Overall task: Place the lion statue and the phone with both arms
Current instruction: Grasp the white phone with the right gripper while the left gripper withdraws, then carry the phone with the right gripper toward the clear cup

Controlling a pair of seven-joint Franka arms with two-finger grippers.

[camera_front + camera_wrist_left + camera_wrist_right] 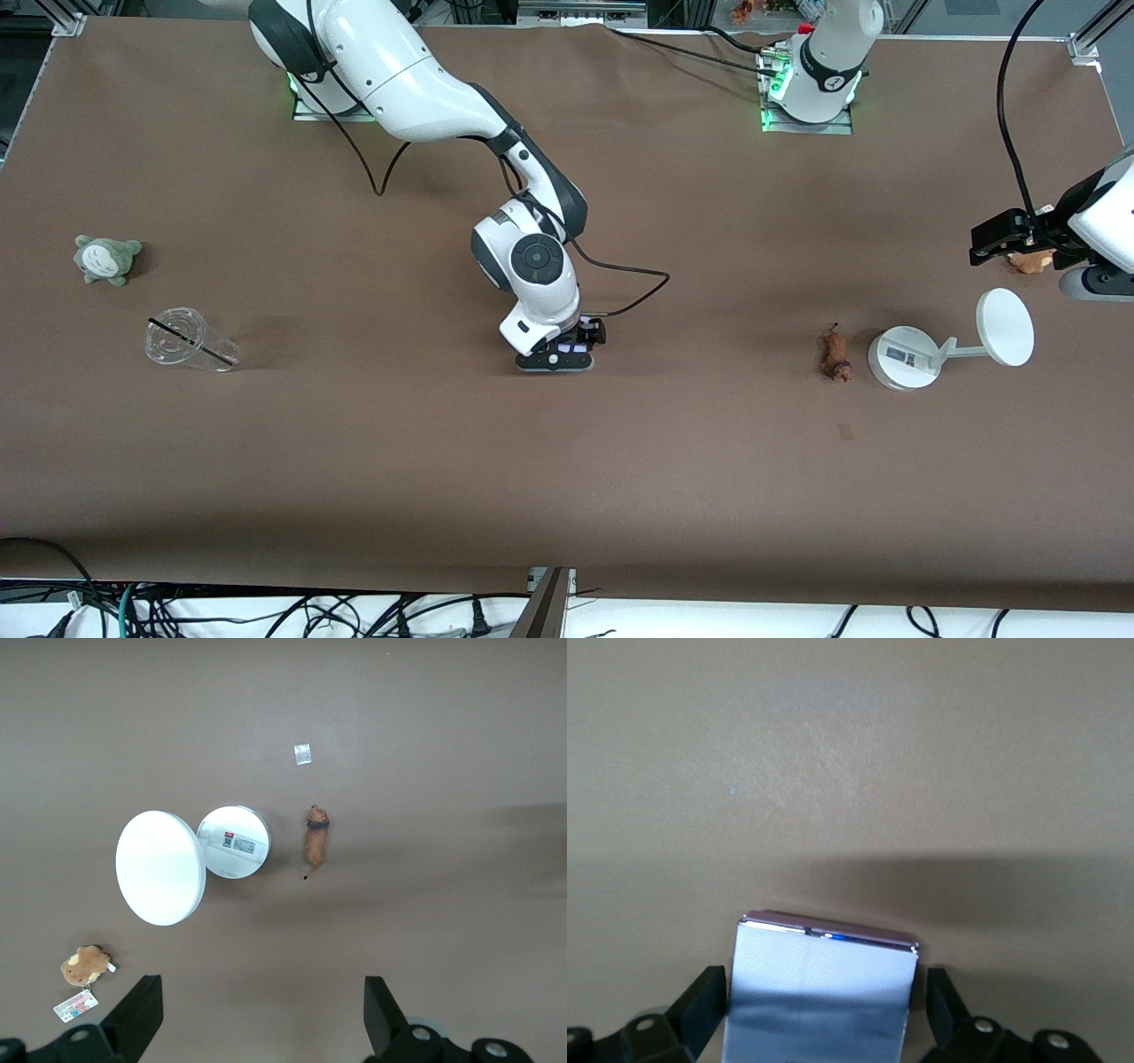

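- Front view: right end effector (556, 358) was low over the middle of the tabletop (567, 478), with bits of the pale lavender phone (585, 341) showing under it.
- Front view, dial centred on the tabletop: lion statue (834, 353) lay at about 3 o'clock, well apart from the phone. It sat just beside the round base of a white stand (902, 357), at the stand's 9 o'clock.
- Front view: left end effector (988, 248) hung at the 3 o'clock edge of the tabletop, over a tan plush (1032, 261). The arm waited.
- Front view: grey-green plush (106, 258) and a tipped clear cup (188, 339) lay near 9 o'clock.
- Left wrist view: left end effector (257, 1019) had its fingers spread wide, with nothing between them. Below were the lion statue (316, 838) beside the white stand (235, 843), and the tan plush (84, 965) with its tag.
- Right wrist view: right end effector (824, 979) was open around the phone (819, 992), one finger at each long edge. The phone's end stuck out past the fingertips and threw a shadow on the tabletop (850, 771).
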